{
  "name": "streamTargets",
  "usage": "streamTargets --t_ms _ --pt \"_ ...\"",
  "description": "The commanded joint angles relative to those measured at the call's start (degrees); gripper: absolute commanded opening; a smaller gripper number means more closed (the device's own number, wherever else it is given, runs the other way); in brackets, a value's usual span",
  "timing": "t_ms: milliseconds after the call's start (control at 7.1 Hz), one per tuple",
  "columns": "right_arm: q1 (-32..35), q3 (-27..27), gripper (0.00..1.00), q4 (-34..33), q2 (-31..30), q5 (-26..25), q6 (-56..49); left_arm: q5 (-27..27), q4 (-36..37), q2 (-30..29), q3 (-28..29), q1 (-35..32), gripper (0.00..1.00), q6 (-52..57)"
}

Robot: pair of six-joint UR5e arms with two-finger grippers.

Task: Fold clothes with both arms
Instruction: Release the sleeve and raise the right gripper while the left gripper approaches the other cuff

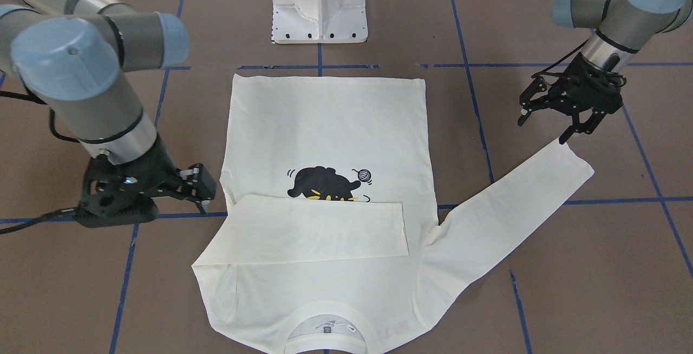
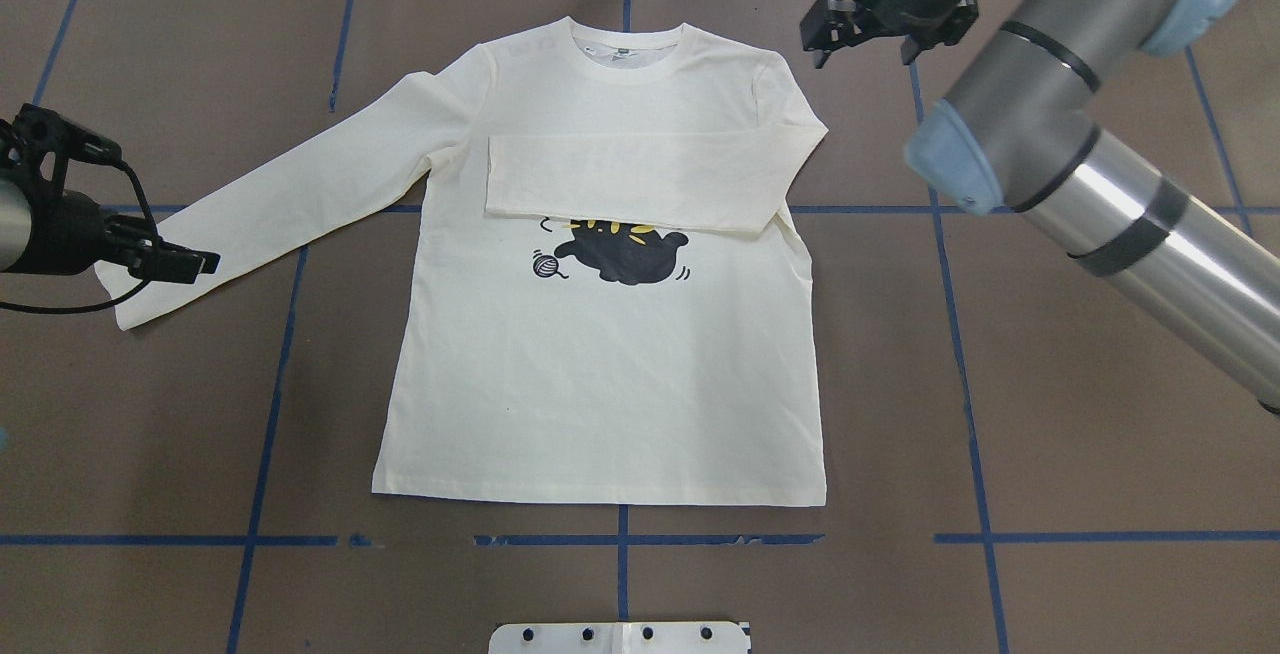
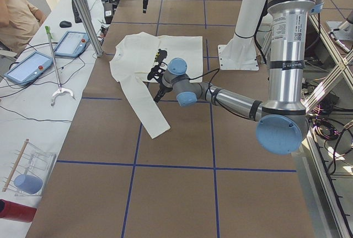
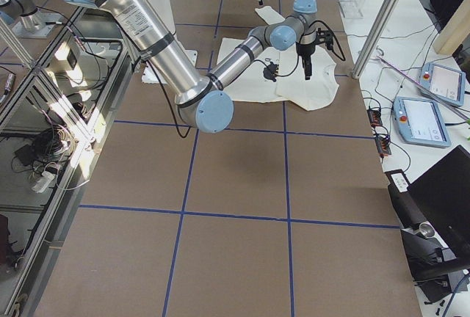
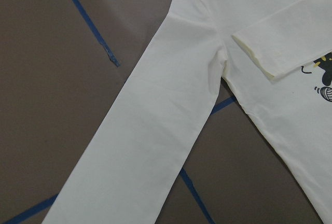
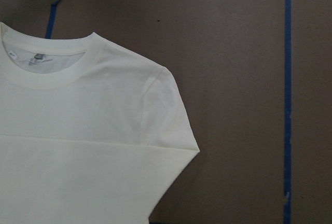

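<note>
The cream long-sleeved T-shirt (image 2: 600, 384) lies flat and face up, collar on the far side from the robot, with the black cat print (image 2: 625, 254) showing. One sleeve (image 2: 630, 179) is folded across the chest. The other sleeve (image 2: 300, 194) lies stretched out diagonally on the table. My left gripper (image 1: 541, 126) is open and empty, hovering just over that sleeve's cuff (image 1: 568, 162). My right gripper (image 1: 203, 189) is open and empty, high above the table beside the shirt's edge at the folded sleeve's shoulder. Both wrist views show mostly shirt (image 5: 155, 130) (image 6: 78, 146) and table.
The white pedestal base (image 1: 319, 5) stands past the shirt's hem. Blue tape lines (image 2: 620, 539) cross the brown table. A side bench with tablets (image 3: 33, 64) and a seated person (image 3: 16, 17) runs along the far edge.
</note>
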Motion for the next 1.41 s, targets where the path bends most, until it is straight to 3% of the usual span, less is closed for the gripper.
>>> streamTargets --t_ms 0,141,423,564,845,1268 --pt "5.01 10.79 1.0 0.26 -14.18 5.14 -10.35 3.03 -2.1 5.8 1.07 2.08 1.0 5.62" --pt "7.73 12.83 1.0 0.26 -18.76 7.42 -15.61 3.38 -6.73 8.18 3.95 2.08 1.0 10.37" --pt "10.04 15.39 1.0 0.26 -21.44 9.91 -17.08 3.39 -17.79 7.07 14.48 2.08 1.0 11.56" --pt "10.04 15.58 1.0 0.26 -21.36 10.0 -17.07 3.3 -19.85 6.45 15.83 2.08 0.9 11.73" --pt "10.22 15.66 1.0 0.26 -21.44 9.91 -17.07 2.77 -19.87 6.1 15.85 2.08 0.57 13.04" --pt "10.22 15.93 1.0 0.18 -21.35 9.82 -16.99 3.3 -19.61 5.92 15.93 2.08 0.57 14.63"
